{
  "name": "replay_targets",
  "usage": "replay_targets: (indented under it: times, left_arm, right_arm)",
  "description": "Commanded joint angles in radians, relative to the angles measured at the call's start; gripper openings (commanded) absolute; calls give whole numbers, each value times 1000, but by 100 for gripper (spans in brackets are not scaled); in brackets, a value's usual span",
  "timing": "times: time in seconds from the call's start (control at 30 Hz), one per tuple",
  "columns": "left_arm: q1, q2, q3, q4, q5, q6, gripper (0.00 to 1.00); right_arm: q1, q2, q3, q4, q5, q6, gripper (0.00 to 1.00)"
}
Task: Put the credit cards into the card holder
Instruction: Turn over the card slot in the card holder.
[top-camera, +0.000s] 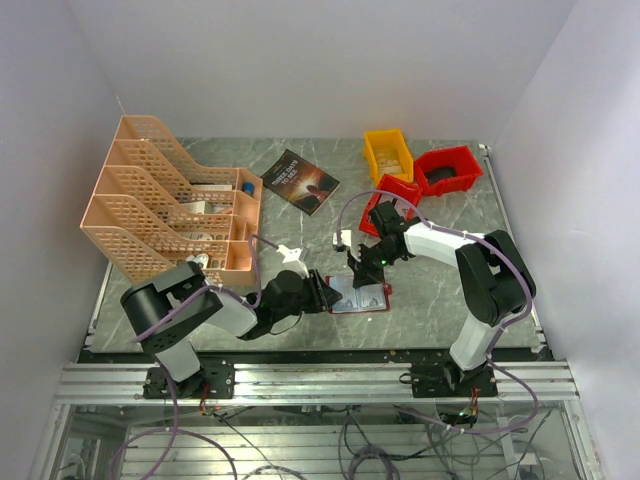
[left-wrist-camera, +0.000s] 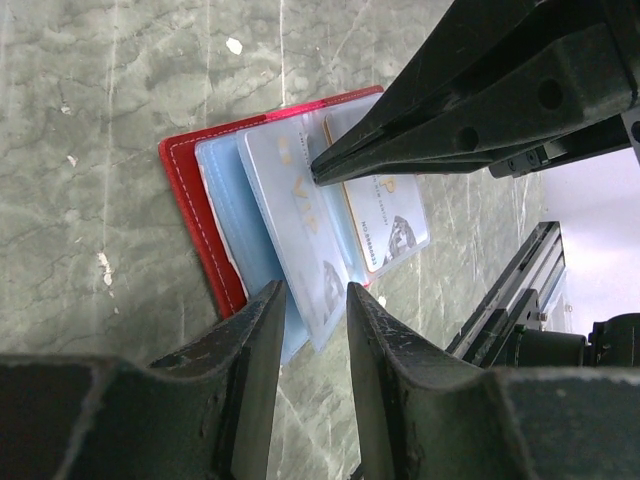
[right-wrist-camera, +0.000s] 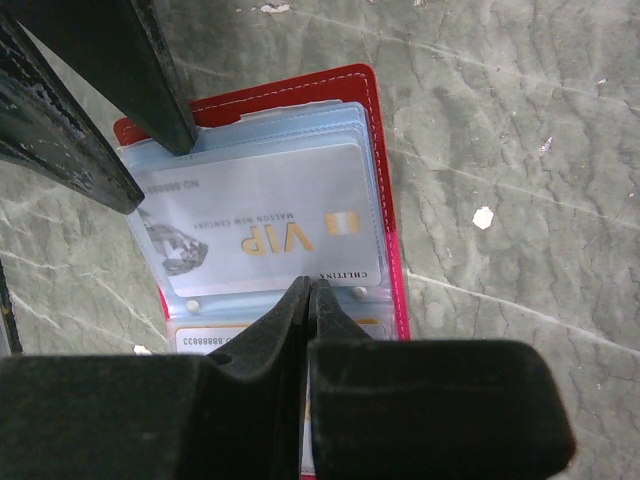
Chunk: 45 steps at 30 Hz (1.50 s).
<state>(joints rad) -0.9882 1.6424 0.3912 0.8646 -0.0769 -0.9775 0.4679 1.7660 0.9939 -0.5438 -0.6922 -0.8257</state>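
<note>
Card holder (right-wrist-camera: 383, 140) open on surface (right-wrist-camera: 520, 120); right fingers (right-wrist-camera: 270, 335) pressed together at VIP card (right-wrist-camera: 260, 215) edge, left fingers (left-wrist-camera: 255, 350) slightly apart (straddling a clear pocket (left-wrist-camera: 300, 240) edge).

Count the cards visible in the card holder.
2. In the right wrist view, a VIP card lies in the card holder's upper pocket, a second card below; more may be hidden.

Card holder (left-wrist-camera: 182, 190) — red stitched cover, glossy clear plastic pockets (left-wrist-camera: 225, 200); bench (left-wrist-camera: 100, 80) looks like smooth, veined grey stone.
</note>
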Motion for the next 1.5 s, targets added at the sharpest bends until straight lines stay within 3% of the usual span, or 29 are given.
replay_targets:
  times: [0.0,0.4,0.6,0.87,1.2,1.47]
  left_arm:
    - [0,26,30,64,28,-2,42]
    - [0,51,45,102,64,1,42]
    - [0,48,60,87,72,9,41]
    - [0,59,105,66,98,27,41]
    - [-26,116,217,-4,129,59,43]
    - [-54,222,340,-30,154,74,48]
  right_arm:
    - [7,30,3,0,43,-3,0]
    - [8,9,3,-9,19,-3,0]
    - [-11,-70,31,-29,-56,-2,18]
    - [-107,-165,47,-83,-160,-39,22]
    - [-304,-243,99,-96,-177,75,23]
    - [-384,-287,86,-60,-201,121,24]
